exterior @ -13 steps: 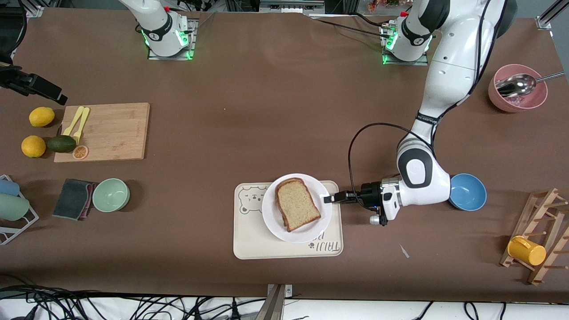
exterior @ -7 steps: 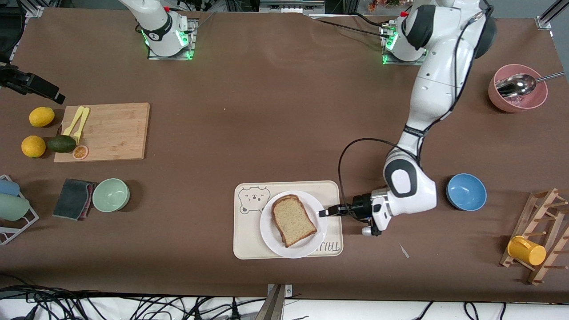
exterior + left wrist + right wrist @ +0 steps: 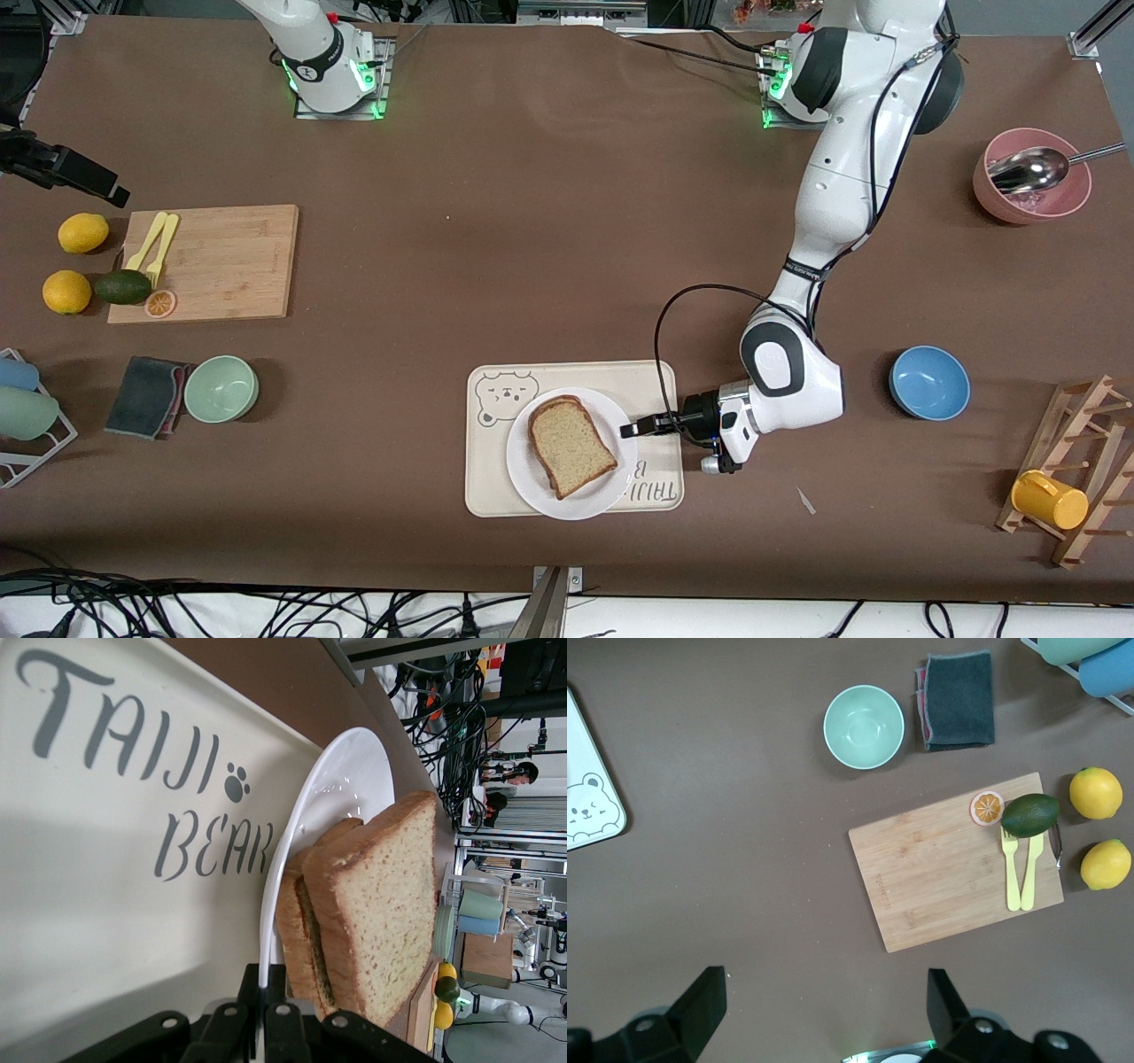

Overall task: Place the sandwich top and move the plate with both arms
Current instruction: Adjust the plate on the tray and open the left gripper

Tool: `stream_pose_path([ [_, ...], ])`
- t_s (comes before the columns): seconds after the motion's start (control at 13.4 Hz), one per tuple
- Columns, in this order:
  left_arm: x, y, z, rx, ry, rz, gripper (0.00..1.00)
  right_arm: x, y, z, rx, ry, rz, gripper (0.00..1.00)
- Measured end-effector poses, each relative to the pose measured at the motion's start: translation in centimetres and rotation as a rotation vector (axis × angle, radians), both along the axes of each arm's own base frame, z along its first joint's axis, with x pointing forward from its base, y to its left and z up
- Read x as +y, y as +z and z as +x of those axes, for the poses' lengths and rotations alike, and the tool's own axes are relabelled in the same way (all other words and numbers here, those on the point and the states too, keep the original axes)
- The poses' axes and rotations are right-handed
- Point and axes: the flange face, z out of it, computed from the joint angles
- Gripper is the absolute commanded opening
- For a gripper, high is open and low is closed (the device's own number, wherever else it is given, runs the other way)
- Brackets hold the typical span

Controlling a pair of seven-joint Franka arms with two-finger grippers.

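The left gripper [image 3: 631,431] clamps the white plate [image 3: 532,478] rim at the left-arm side; the right gripper [image 3: 824,1014], open, waits well apart near the table's right-arm end.

Brown table [image 3: 532,221]; perhaps cables [image 3: 106,611] on floor.

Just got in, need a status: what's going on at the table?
The left claw is shut on the rim of the plate, having just lowered it onto the bear-print tray. The sandwich top already sits on the lower slice on the plate. The right claw waits open, high over the cutting board.
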Motion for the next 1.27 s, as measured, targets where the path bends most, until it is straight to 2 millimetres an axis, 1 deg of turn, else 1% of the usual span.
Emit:
stream_pose_path([
  [0.07, 0.0, 0.0, 0.0, 0.000, -0.001, -0.001, 0.32, 0.0, 0.0, 0.0, 0.000, 0.001, 0.000, 1.00],
  [0.15, 0.0, 0.0, 0.0, 0.000, -0.001, -0.001, 0.92, 0.1, 0.0, 0.0, 0.000, 0.001, 0.000, 1.00],
  [0.22, 0.1, 0.0, 0.0, 0.000, -0.001, -0.002, 1.00, 0.0, 0.0, 0.0, 0.000, 0.000, 0.000, 1.00],
  [0.52, 0.7, 0.3, 0.3, -0.040, -0.026, 0.023, 1.00, -0.1, 0.0, 0.0, 0.000, -0.002, 0.001, 1.00],
  [0.75, 1.0, 1.5, 0.6, -0.068, -0.057, 0.057, 1.00, -0.1, 0.0, 0.0, 0.000, -0.002, 0.001, 1.00],
  [1.04, 1.5, 5.2, 1.4, -0.088, -0.105, 0.158, 1.00, -0.1, 0.0, 0.0, 0.001, -0.002, 0.001, 1.00],
  [1.27, 2.2, 8.9, 2.1, -0.124, -0.155, 0.257, 1.00, -0.1, 0.1, 0.0, -0.001, -0.002, 0.001, 1.00],
])
